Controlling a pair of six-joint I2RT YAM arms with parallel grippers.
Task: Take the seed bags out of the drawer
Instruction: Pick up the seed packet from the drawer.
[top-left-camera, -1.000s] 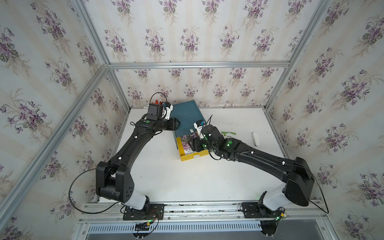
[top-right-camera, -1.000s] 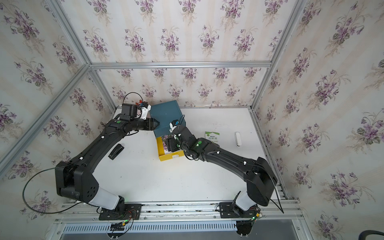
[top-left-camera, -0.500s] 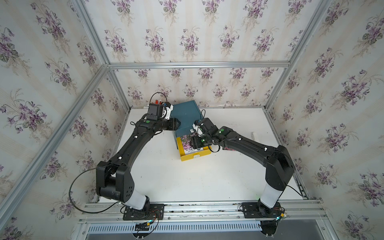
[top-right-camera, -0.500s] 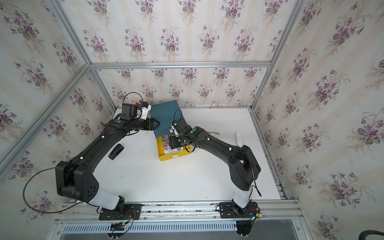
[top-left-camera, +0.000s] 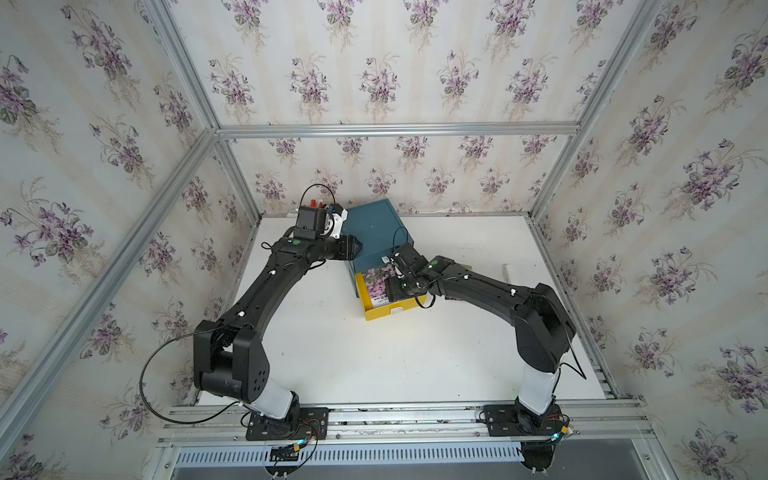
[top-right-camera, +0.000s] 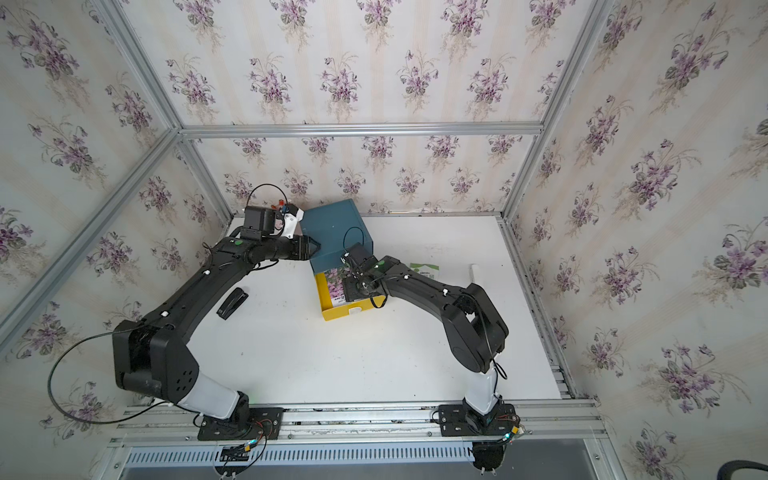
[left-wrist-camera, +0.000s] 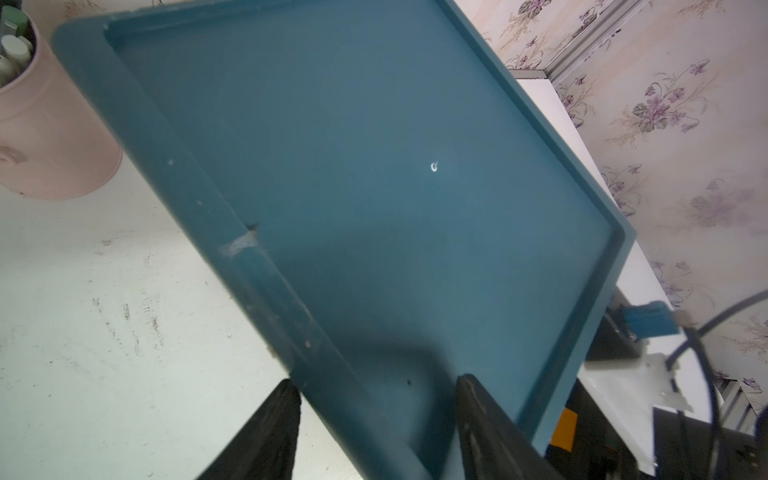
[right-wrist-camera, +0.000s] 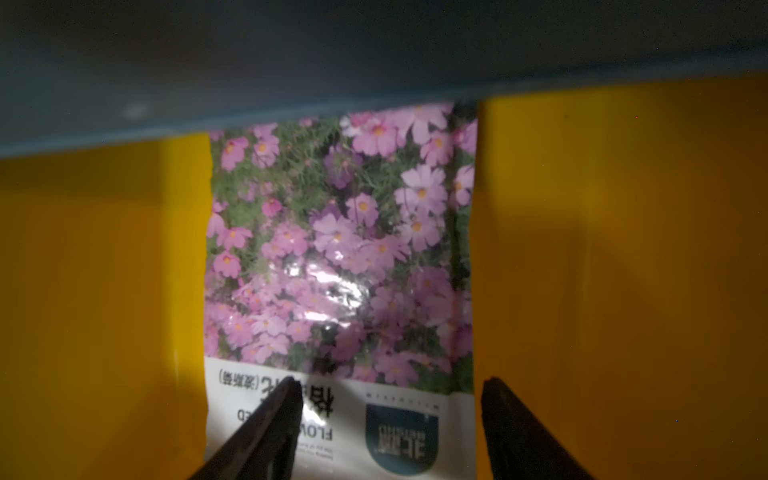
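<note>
Seed bag (right-wrist-camera: 338, 249) printed with pink flowers lies flat on the floor of the yellow drawer (right-wrist-camera: 104, 291). The drawer stands pulled out from the foot of a blue cabinet (top-left-camera: 378, 228) on the white worktop (top-left-camera: 374, 365). The bag's flowered end runs up to the cabinet's front edge. Its white band, with lettering and a blue logo, lies at the opposite end. In both top views this seed bag (top-left-camera: 379, 275) (top-right-camera: 335, 282) shows as a purple patch inside the drawer.

The right pincer (right-wrist-camera: 392, 384) hangs over the drawer with its jaws apart, closed on nothing. One of its fingers (right-wrist-camera: 266, 432) lies over the bag's white band. The other is over bare yellow floor just beside the bag's edge. Whether either finger touches the bag cannot be told.

The left pincer (left-wrist-camera: 378, 382) is clamped on the raised rim of the cabinet's top. One finger sits on the outside of the rim and the other on the recessed panel.

A second seed bag (top-right-camera: 424, 269), with a green-and-white top, lies flat on the worktop outside the drawer, partly hidden behind the right arm. A white stick (top-right-camera: 473, 274) lies near it, toward the side wall. A black object (top-right-camera: 232, 302) lies on the worktop beside the left arm. The left wrist view shows a pink tub (left-wrist-camera: 45, 124) standing next to the cabinet.
</note>
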